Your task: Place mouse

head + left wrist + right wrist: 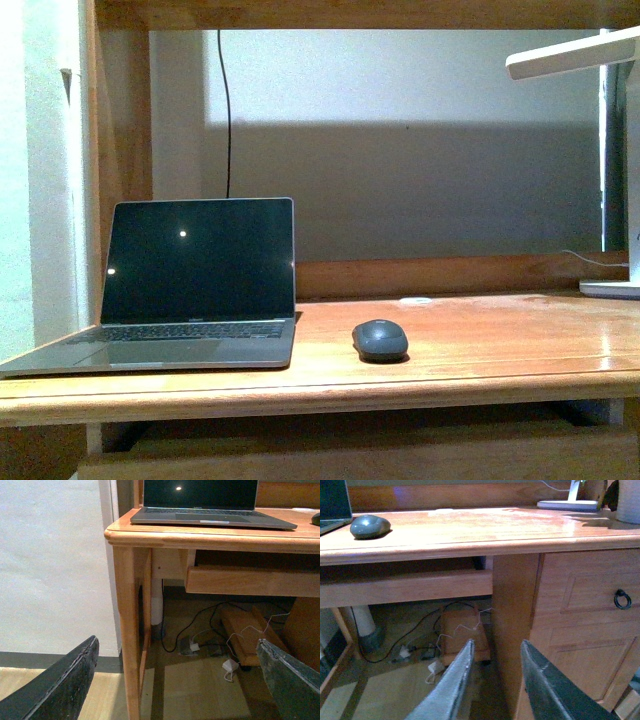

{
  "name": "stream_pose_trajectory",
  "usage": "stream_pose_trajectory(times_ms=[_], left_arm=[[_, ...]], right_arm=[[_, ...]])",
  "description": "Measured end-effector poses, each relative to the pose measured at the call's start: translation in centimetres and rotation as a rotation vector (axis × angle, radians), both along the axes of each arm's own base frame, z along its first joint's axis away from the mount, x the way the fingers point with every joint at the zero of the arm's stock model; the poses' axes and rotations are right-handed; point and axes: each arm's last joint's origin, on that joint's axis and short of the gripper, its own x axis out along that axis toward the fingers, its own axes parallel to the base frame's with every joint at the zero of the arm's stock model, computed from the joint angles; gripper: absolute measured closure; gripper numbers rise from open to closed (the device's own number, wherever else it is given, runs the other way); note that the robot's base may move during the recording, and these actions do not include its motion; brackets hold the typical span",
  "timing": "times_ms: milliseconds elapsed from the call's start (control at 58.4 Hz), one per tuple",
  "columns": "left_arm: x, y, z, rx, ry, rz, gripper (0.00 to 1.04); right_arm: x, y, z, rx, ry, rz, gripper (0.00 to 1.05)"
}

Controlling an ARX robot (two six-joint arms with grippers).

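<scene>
The mouse [380, 340] is a small dark grey oval. It rests on the wooden desk [500, 350], just right of the open laptop [190, 285]. It also shows in the right wrist view [369, 526], and its edge shows in the left wrist view [316, 518]. Neither gripper shows in the front view. My left gripper [175, 667] is open and empty, low in front of the desk's left leg. My right gripper [496, 655] is open and empty, below the desk's front edge, well away from the mouse.
A white desk lamp [600, 60] stands at the desk's right end, its base [567, 504] on the top. A keyboard shelf [240, 580] hangs under the desk. Cables and plugs [200, 645] lie on the floor. A drawer unit with a ring handle [622, 599] stands at the right.
</scene>
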Motion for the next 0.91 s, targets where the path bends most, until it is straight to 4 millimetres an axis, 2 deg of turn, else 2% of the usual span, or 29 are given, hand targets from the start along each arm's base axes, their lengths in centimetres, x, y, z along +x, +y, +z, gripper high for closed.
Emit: stream_pose_trajectory(times_ms=[154, 394, 496, 531, 890, 907], left_arm=[[0.0, 0.0, 0.0, 0.000, 0.000, 0.000, 0.08], [0.0, 0.0, 0.0, 0.000, 0.000, 0.000, 0.08], [0.0, 0.0, 0.0, 0.000, 0.000, 0.000, 0.08], [0.0, 0.0, 0.0, 0.000, 0.000, 0.000, 0.08], [0.0, 0.0, 0.0, 0.000, 0.000, 0.000, 0.08], [0.0, 0.0, 0.0, 0.000, 0.000, 0.000, 0.08]], right_arm=[[0.0, -0.9, -0.6, -0.011, 0.000, -0.007, 1.02], [0.0, -2.0, -1.3, -0.014, 0.000, 0.021, 1.02], [0.0, -2.6, -1.6, -0.015, -0.008, -0.022, 1.02], [0.0, -2.6, -2.2, -0.015, -0.003, -0.018, 1.02], [-0.1, -2.6, -2.2, -0.015, -0.011, -0.016, 1.02], [-0.1, -2.6, -2.2, -0.016, -0.011, -0.016, 1.00]])
